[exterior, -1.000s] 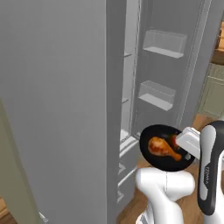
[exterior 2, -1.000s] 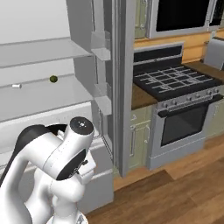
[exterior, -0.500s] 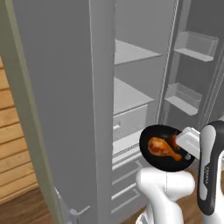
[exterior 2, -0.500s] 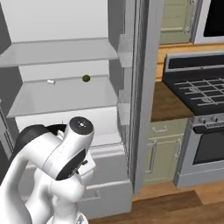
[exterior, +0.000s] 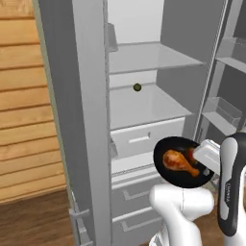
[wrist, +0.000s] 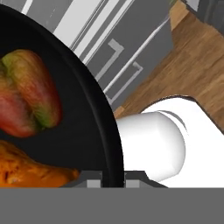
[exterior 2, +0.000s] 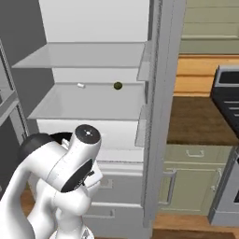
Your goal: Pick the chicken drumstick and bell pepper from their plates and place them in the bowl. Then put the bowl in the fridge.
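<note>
**Claw carrying the loaded bowl before the open fridge**

The claw (wrist: 113,180) is pinching the rim of the black bowl (exterior: 184,162), its fingertips pressing close together on either side of the dark edge at the bottom of the hand view. The bowl is hanging in the air in front of the open fridge (exterior: 91,120), level with the white drawers (exterior: 144,139) and just outside the compartment. Inside the bowl, the chicken drumstick (exterior: 178,162) is lying glossy and orange-brown, its thin bone end pointing toward the claw side. The bell pepper (wrist: 27,94) is sitting beside it, reddish with green streaks, touching or nearly touching the drumstick. In the fridge, two white shelves (exterior 2: 88,100) are standing one above the other; a small dark green round item (exterior 2: 117,86) and a tiny white object (exterior 2: 80,85) are resting near the back of the lower one. To the right of the fridge, a brown surface (exterior 2: 200,121) is topping pale green cabinets (exterior 2: 191,186).
</note>
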Motion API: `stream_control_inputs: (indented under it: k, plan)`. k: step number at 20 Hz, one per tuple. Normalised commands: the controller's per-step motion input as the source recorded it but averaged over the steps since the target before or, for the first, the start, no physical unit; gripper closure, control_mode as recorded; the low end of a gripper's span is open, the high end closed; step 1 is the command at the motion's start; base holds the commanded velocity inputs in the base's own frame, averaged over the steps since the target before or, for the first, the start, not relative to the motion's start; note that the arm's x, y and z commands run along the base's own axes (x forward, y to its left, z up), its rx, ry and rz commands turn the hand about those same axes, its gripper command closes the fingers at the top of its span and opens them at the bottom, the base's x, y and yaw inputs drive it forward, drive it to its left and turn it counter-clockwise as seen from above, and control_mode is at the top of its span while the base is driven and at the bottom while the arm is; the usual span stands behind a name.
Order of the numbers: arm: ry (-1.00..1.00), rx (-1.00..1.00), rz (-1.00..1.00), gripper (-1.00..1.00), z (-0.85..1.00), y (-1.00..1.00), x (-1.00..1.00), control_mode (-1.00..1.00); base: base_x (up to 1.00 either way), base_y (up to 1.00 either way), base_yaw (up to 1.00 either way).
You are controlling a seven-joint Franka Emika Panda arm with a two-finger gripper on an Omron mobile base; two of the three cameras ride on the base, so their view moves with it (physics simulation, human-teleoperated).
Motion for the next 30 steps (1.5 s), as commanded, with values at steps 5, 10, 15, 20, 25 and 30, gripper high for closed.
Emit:
stream_control_inputs:
  k: [5,10,15,20,25,30]
  plan:
    - [0.00,0.00,0.00,1.00,0.00,0.00,0.00,1.00,0.08,-0.26,0.32]
    - [0.00,0.00,0.00,1.00,0.00,0.00,0.00,1.00,0.17,-0.04,0.16]
    - [0.00,0.00,0.00,1.00,0.00,0.00,0.00,1.00,0.29,-0.06,0.14]
    - [0.00,0.00,0.00,1.00,0.00,0.00,0.00,1.00,0.36,-0.25,0.19]
    - [0.00,0.00,0.00,1.00,0.00,0.00,0.00,1.00,0.11,-0.48,0.22]
    - [0.00,0.00,0.00,1.00,0.00,0.00,0.00,1.00,-0.10,-0.13,0.04]
